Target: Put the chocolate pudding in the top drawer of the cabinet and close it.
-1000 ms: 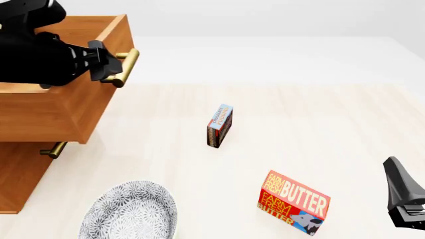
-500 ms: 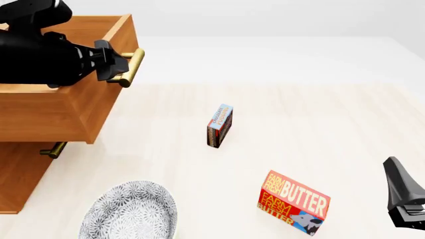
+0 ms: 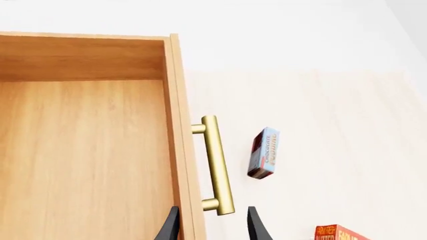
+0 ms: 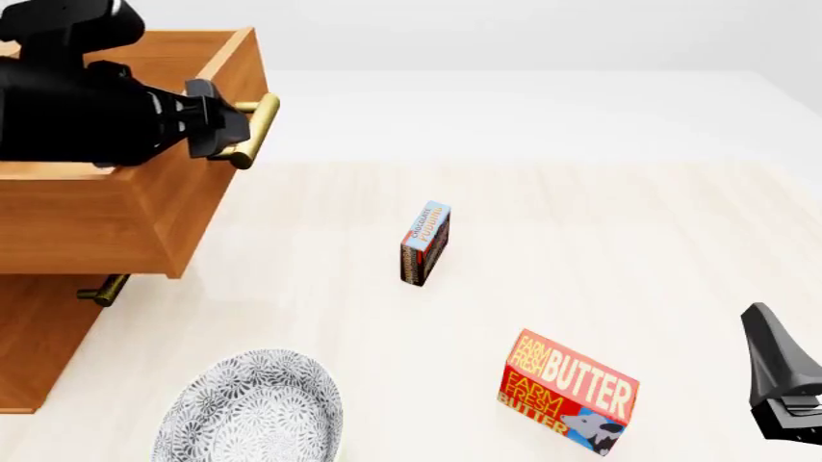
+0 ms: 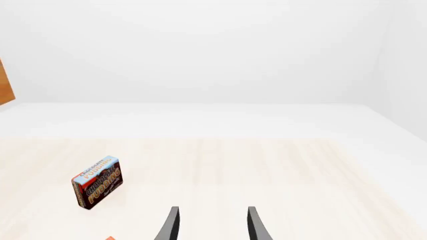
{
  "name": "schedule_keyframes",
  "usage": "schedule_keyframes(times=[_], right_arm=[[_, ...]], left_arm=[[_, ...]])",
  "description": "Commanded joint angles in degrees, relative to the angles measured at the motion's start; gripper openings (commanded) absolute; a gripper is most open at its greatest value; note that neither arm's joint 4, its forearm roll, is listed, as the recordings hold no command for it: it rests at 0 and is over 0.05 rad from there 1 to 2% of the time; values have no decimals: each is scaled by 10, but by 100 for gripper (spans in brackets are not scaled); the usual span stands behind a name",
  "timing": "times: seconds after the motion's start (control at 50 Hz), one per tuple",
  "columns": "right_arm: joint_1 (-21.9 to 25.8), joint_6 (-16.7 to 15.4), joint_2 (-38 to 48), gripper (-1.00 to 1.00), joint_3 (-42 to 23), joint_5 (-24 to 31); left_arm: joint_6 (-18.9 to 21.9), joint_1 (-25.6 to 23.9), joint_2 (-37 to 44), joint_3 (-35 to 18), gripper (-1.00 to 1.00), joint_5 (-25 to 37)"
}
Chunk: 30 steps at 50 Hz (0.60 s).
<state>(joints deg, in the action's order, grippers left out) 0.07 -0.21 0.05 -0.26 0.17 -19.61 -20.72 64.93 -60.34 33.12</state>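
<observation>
We see the cabinet [image 4: 38,337] at the left of the worktop [image 4: 578,250], with the top drawer [image 4: 122,207] pulled out well past the cabinet's front and open to the front view. The left pincer [image 4: 225,125] sits at that drawer's brass bar handle [image 4: 253,130]; in the left wrist view its two fingers [image 3: 255,227] stand apart, one on each side of the drawer's front wall and the lower end of the handle [image 3: 217,165], and we cannot tell whether they press on anything. The inside of the drawer [image 3: 80,150] shows bare wood. The lower drawer's handle [image 4: 103,289] peeks out beneath the open box. The chocolate pudding [image 4: 425,243] stands on edge on the worktop, well apart from the cabinet, near the middle of the front view; the left wrist view shows it [image 3: 263,160] just beyond the handle, and the right wrist view shows it [image 5: 97,182] ahead of the right arm. The right pincer [image 5: 210,225] hangs at the near right edge of the worktop, its fingers apart and holding nothing. A red-orange butter box [image 4: 569,390] lies nearer to us than the pudding, and a patterned grey plate [image 4: 250,409] rests at the near edge, close to the cabinet.
</observation>
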Motion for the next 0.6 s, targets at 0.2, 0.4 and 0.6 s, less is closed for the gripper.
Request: schedule_keyframes(times=[0.2,0.4,0.6], right_arm=[[0,0,0,100,0,0],[0,0,0,100,0,0],[0,0,0,100,0,0]], left_arm=[[76,-47,26,-52,100,0],[96,-58,16,-80,100,12],[125,-75,1,-108,100,14]])
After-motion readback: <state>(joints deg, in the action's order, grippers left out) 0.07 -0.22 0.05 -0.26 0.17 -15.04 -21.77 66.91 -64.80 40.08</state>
